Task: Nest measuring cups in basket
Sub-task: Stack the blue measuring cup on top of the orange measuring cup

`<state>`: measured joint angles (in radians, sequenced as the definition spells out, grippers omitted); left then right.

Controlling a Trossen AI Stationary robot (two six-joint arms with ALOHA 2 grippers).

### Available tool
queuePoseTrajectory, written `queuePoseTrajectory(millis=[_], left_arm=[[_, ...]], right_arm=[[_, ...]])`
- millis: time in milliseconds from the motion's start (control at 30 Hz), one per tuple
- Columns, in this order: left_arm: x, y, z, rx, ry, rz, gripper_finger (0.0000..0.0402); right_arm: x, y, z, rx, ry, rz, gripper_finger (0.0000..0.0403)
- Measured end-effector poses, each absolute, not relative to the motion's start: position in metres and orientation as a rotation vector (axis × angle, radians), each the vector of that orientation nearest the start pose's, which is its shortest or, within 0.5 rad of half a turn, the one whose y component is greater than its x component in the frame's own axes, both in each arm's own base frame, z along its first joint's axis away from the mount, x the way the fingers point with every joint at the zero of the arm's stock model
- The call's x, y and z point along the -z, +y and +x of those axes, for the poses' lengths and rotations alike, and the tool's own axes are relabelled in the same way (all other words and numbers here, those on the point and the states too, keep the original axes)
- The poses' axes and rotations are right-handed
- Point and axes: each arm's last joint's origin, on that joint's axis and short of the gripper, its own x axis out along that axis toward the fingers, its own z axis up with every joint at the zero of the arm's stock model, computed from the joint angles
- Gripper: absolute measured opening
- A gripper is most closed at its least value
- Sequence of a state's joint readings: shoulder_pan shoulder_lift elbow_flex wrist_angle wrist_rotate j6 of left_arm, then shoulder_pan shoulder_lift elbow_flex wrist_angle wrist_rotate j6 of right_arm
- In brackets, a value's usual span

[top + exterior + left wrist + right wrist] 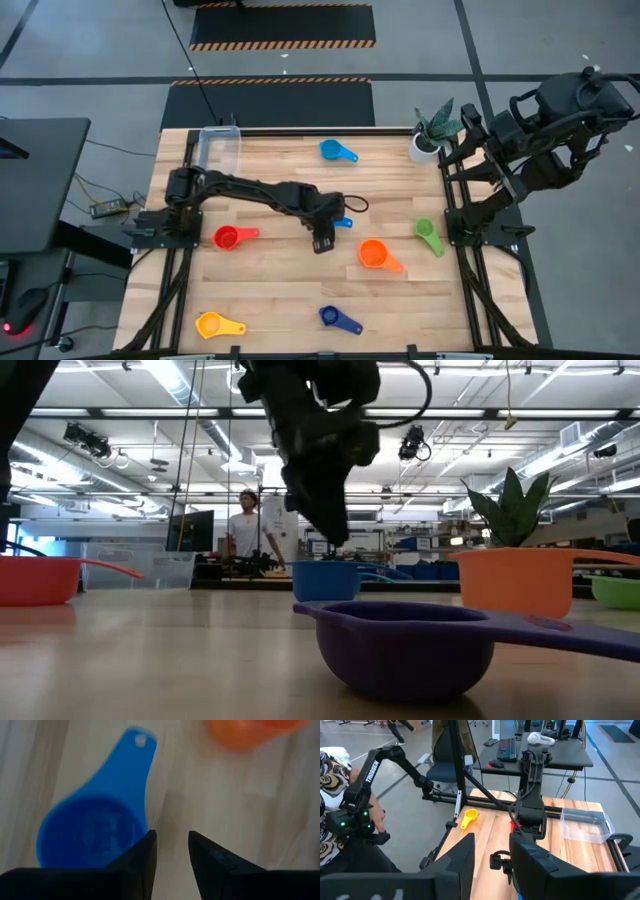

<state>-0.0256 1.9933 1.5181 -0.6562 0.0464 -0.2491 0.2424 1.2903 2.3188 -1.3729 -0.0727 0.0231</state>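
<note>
1. The left gripper (323,243) hangs over the middle of the table (280,290), directly above a small blue cup (92,832) whose handle (344,222) pokes out beside the wrist. Its fingers (140,852) stand slightly apart, and the wrist view shows nothing between them; the blue cup lies on the wood just beside one fingertip, not yet held.

2. The basket (220,148) sits at the table's far left corner, and nothing shows inside it from above. No cup is nested yet, as far as the views show.

3. Seven cups lie scattered, well apart from one another and from the basket: the small blue one under the gripper, red (228,238), yellow (210,324), dark blue (330,317), orange (373,254), green (427,231) and a light blue one (332,150) near the far edge.

4. The right gripper (491,852) is parked off the table's right side, raised beside a potted plant (434,130), fingers apart and holding nothing.

5. The job appears to be at its opening pick, with every cup still to be carried over.
</note>
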Motion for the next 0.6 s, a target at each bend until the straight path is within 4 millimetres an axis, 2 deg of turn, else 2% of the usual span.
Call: queuePoseTrajectory(millis=[133,367,600], left_arm=[[-0.19,-0.013,0.418,-0.086,1.14,-0.193,0.0119],[-0.187,-0.009,0.417,-0.172,1.136,-0.107,0.0119],[-0.18,-0.01,0.415,-0.162,1.183,-0.119,0.0119]], right_arm=[[-0.564,0.029,0.109,-0.307,0.361,-0.007,0.0129],[-0.564,0.029,0.109,-0.307,0.368,-0.008,0.0129],[-0.564,0.029,0.109,-0.307,0.369,-0.008,0.0129]])
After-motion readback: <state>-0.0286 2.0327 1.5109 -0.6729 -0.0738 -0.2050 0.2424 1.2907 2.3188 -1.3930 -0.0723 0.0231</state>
